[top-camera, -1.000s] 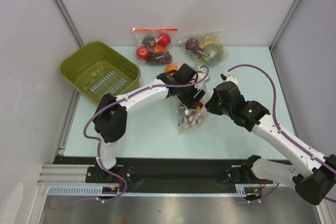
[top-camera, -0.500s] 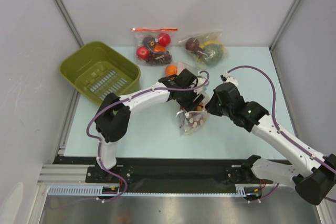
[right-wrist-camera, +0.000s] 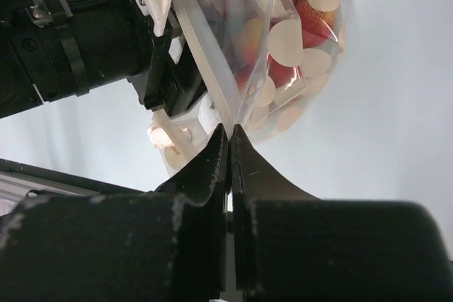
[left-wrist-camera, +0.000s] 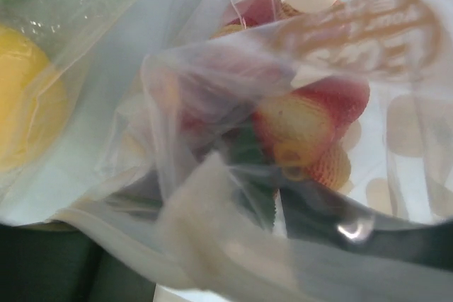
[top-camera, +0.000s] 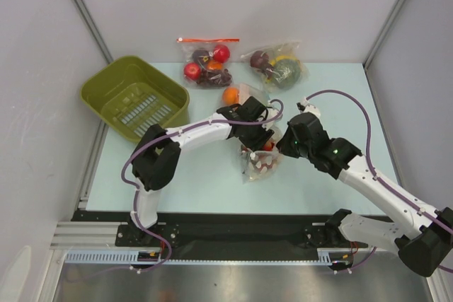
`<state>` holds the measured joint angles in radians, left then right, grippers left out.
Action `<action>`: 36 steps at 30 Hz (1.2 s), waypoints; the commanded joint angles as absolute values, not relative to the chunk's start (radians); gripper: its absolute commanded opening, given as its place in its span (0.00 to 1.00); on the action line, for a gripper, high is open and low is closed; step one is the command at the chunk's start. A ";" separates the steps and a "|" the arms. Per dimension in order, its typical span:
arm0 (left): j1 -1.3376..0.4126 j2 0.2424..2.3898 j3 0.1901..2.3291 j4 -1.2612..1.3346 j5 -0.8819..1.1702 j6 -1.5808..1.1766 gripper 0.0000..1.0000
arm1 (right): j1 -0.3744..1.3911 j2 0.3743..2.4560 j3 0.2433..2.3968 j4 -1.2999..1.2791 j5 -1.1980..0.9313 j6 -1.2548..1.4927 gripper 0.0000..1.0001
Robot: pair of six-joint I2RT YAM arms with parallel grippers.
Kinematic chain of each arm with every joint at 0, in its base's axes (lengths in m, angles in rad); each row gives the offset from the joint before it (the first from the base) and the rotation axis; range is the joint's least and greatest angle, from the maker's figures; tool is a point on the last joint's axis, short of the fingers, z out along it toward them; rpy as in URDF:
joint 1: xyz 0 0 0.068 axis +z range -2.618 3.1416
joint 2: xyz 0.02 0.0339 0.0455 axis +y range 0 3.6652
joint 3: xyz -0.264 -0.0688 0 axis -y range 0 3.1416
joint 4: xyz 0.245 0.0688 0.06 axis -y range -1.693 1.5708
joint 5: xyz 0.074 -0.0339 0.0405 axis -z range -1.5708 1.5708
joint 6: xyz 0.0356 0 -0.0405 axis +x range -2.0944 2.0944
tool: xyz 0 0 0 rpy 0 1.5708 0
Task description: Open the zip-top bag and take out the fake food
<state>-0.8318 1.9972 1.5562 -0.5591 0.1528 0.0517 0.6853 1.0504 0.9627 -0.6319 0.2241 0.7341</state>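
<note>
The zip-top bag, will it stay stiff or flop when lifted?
Probably floppy: the bag is thin, crinkled film, folding where the right fingers pinch it. Its fake food is bunched at one end, so it would likely sag there.

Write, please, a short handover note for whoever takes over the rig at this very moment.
Right gripper: shut on an edge of the zip-top bag.
Left gripper: at the bag's top, with film draped over it; I cannot tell whether it is clamped.
The bag is mid-table between the two grippers, with the fake food inside it.
Done: the bag is grasped. Whether the zip has parted is unclear.
To do: pull the mouth open and take out the food.
</note>
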 commanded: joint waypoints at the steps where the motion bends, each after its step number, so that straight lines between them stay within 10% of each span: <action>1: -0.827 1.991 1.519 -0.565 0.146 0.051 0.51 | 0.687 1.020 0.960 -0.621 0.264 0.749 0.00; 5: -0.827 1.982 1.526 -0.568 0.189 0.035 0.20 | 0.687 1.022 0.957 -0.624 0.262 0.752 0.00; 12: -0.827 1.927 1.557 -0.580 0.238 0.009 0.00 | 0.684 1.019 0.960 -0.647 0.281 0.750 0.00; 36: -0.825 1.664 1.562 -0.532 0.457 -0.041 0.00 | 0.657 1.138 1.055 -0.690 0.269 0.703 0.00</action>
<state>-0.8337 1.7569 1.5337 -0.6018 0.3729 -0.0254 0.6727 1.1088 1.0359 -0.6292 0.2409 0.7269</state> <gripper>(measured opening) 0.010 0.014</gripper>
